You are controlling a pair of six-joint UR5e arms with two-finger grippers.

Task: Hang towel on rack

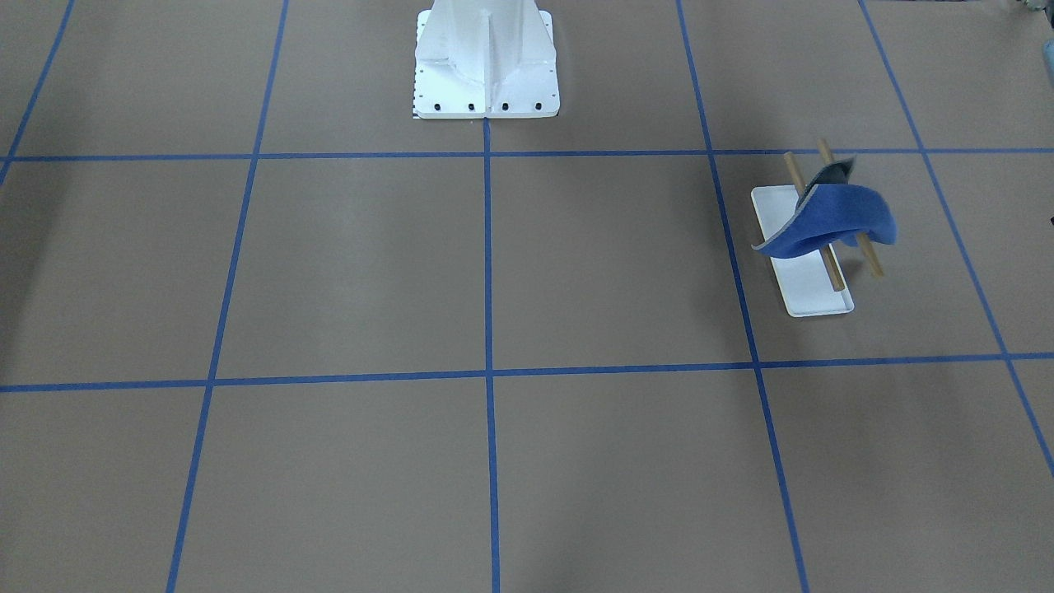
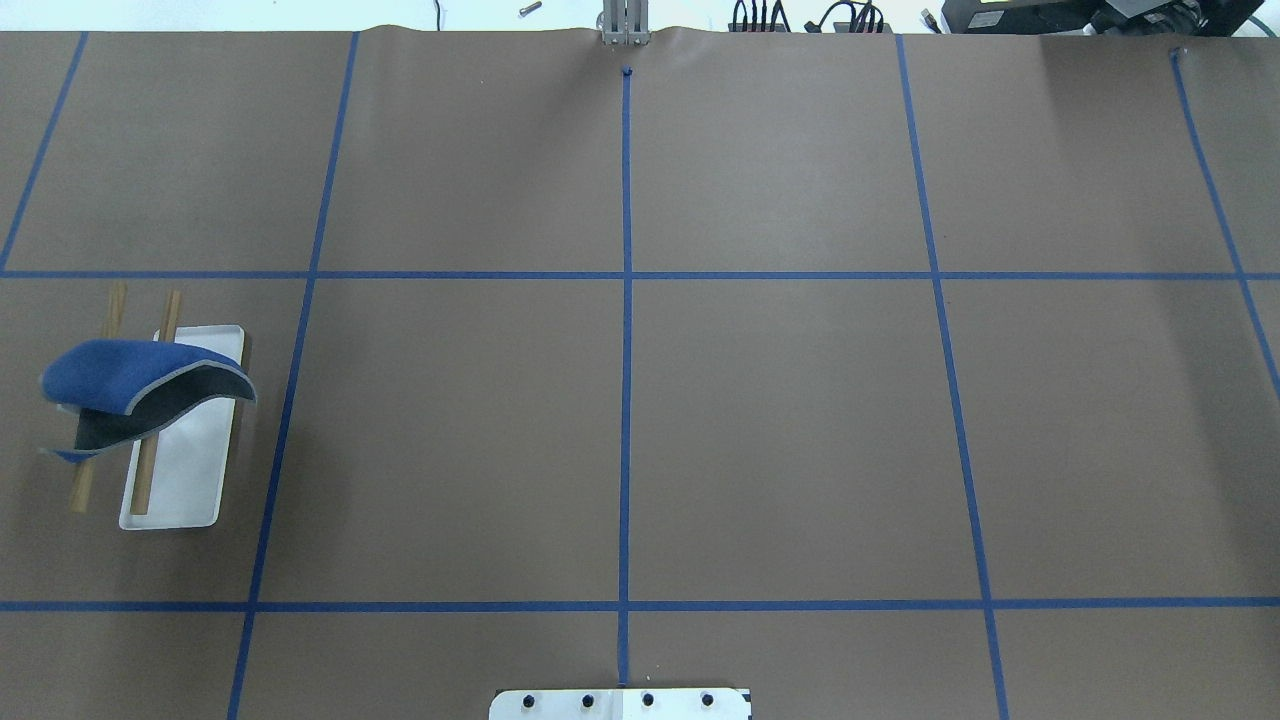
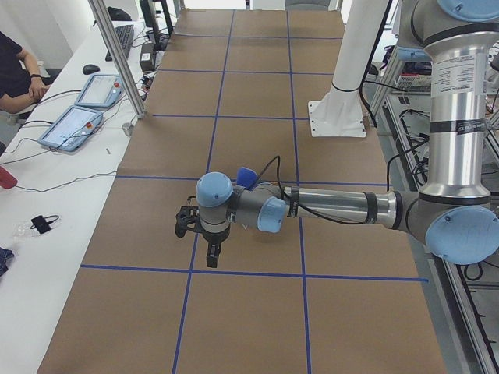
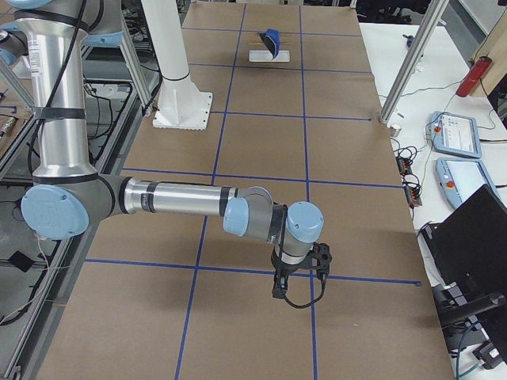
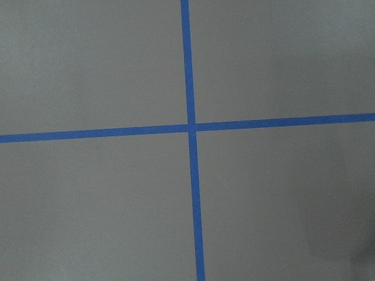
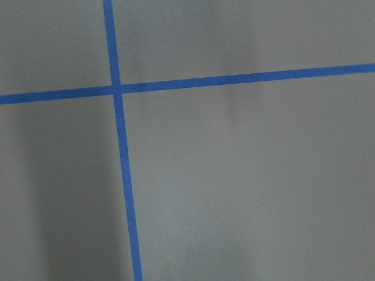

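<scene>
The royal-blue towel (image 1: 832, 218) lies draped across both tan rods of the rack (image 1: 811, 296), with its grey underside curling up at one end. In the overhead view the towel (image 2: 130, 375) and rack (image 2: 180, 490) sit at the far left. The towel also shows small in the right-side view (image 4: 272, 39) and peeks out behind the arm in the left-side view (image 3: 246, 176). My left gripper (image 3: 212, 255) and right gripper (image 4: 279, 291) hang over the table, far from the rack. I cannot tell whether either is open or shut. The wrist views show only table.
The white robot pedestal (image 1: 486, 66) is bolted at the table's robot side. Blue tape lines (image 2: 625, 400) grid the brown table. A side bench holds tablets (image 3: 74, 125), and an operator (image 3: 15, 74) sits there.
</scene>
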